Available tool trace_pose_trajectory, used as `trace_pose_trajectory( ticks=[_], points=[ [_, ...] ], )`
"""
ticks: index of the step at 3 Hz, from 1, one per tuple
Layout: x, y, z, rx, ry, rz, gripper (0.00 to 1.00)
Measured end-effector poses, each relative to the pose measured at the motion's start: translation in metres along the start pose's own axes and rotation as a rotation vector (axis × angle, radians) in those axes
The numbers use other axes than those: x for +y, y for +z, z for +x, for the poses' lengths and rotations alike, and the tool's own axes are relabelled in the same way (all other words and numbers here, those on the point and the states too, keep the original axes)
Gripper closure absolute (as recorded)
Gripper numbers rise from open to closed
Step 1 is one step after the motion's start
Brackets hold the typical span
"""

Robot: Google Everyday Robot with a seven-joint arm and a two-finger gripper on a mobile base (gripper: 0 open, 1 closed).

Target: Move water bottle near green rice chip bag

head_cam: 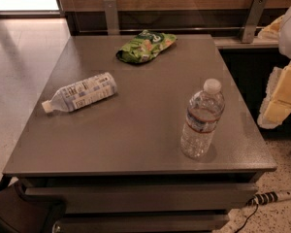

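The water bottle (202, 120) stands upright near the front right of the grey table (136, 144). It is clear and ribbed, with a white cap and a narrow red-and-blue label band. The green rice chip bag (145, 46) lies flat at the back middle of the table, far from the bottle. My gripper (276, 106), white and pale yellow, hangs at the right edge of the view. It is beyond the table's right side, to the right of the water bottle and apart from it. It holds nothing that I can see.
A second bottle with a large white printed label (82, 92) lies on its side at the left of the table. A wooden wall with metal brackets (110, 14) runs behind. A power strip (274, 196) lies on the floor at the front right.
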State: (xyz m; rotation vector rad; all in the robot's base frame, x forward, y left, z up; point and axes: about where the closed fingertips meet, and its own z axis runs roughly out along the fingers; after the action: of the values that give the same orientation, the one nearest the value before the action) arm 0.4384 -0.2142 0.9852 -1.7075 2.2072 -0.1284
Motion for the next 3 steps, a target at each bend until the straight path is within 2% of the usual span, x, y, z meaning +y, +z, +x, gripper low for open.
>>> trace_pose_trajectory(
  ticks=[1, 2, 3],
  points=[
    [0.000, 0.000, 0.000, 0.000, 0.000, 0.000, 0.00],
    [0.002, 0.001, 0.001, -0.037, 0.000, -0.005, 0.00],
    [0.010, 0.012, 0.016, -0.195, 0.002, -0.004, 0.00]
  ],
)
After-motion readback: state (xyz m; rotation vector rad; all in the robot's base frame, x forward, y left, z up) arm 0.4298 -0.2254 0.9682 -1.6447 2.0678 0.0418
